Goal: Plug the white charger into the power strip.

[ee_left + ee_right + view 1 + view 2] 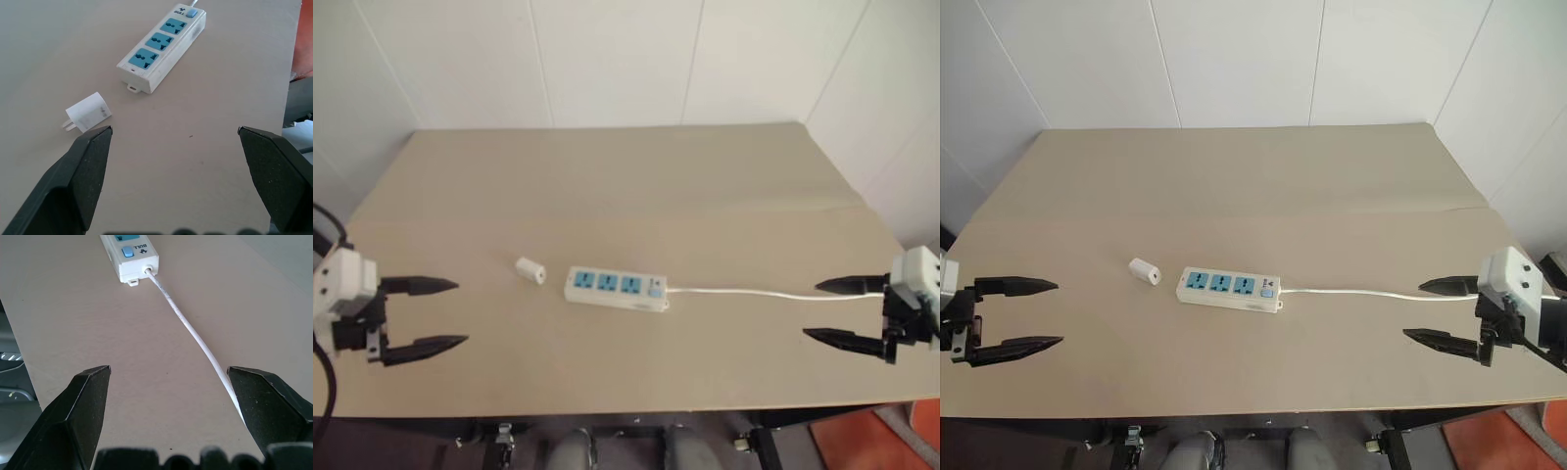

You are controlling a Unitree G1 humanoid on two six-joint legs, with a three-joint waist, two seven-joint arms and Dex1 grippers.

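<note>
On the tan desk nothing of the plugging has been done — the white charger lies loose on its side near the middle, just beside the left end of the power strip but not touching it. From the left wrist view its two metal prongs point away from the strip, toward the desk's left side, so it will need turning as well as lifting. The strip lies flat with its three blue socket faces up and all three empty; the small blue switch sits at its right end, where the white cable leaves and runs across the desk toward the right edge.

Both arms are held out at the sides, well apart from the task's things. The left gripper hangs over the desk's left part with its jaws spread wide and nothing between them; the charger is the nearer thing to it, some way ahead of the fingertips. The right gripper hangs near the right edge, jaws likewise wide and empty, with the cable passing under them.

As I judge it, the task stands at its very start. Everything is left — reaching the charger, gripping it, swinging its prongs to face down over a socket, perhaps steadying the strip with the other arm, and pressing the plug home.
</note>
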